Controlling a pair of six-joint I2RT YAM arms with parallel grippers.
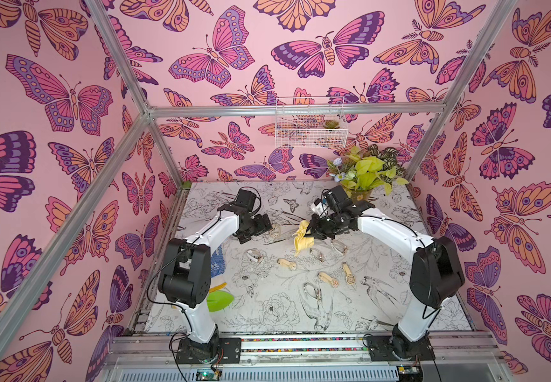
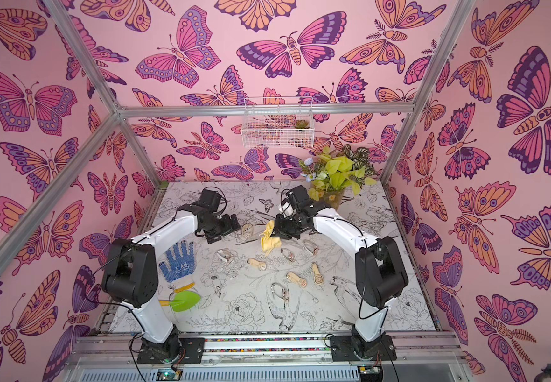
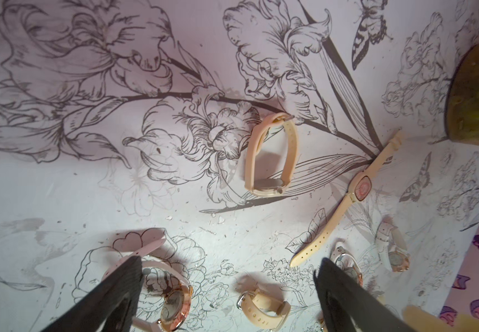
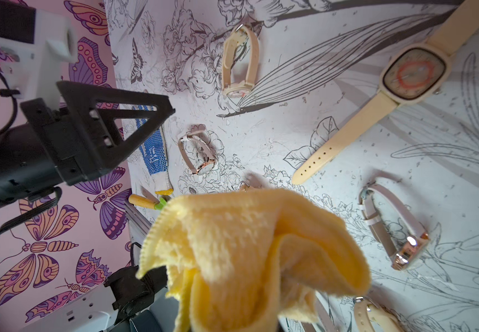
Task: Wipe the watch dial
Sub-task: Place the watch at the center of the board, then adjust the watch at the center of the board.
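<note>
Several watches lie on the flower-printed table (image 1: 267,317). A buckled cream watch (image 3: 270,155) stands on its side, and a flat cream watch with a square dial (image 3: 362,186) (image 4: 415,73) lies face up. My left gripper (image 1: 257,230) (image 3: 229,276) is open above the table and holds nothing. A small cream watch (image 3: 264,307) shows between its fingers (image 3: 123,287), and a rose-gold watch (image 3: 175,310) lies beside one. My right gripper (image 1: 312,231) is shut on a yellow cloth (image 1: 301,241) (image 4: 247,253). The cloth hangs bunched above the table and hides the jaws in the right wrist view.
A blue-dotted glove (image 2: 178,261) and a green trowel (image 2: 185,301) lie by the left arm. A potted plant (image 1: 365,175) stands at the back right, and its pot (image 3: 476,95) shows in the left wrist view. A wire basket (image 1: 310,127) hangs on the back wall.
</note>
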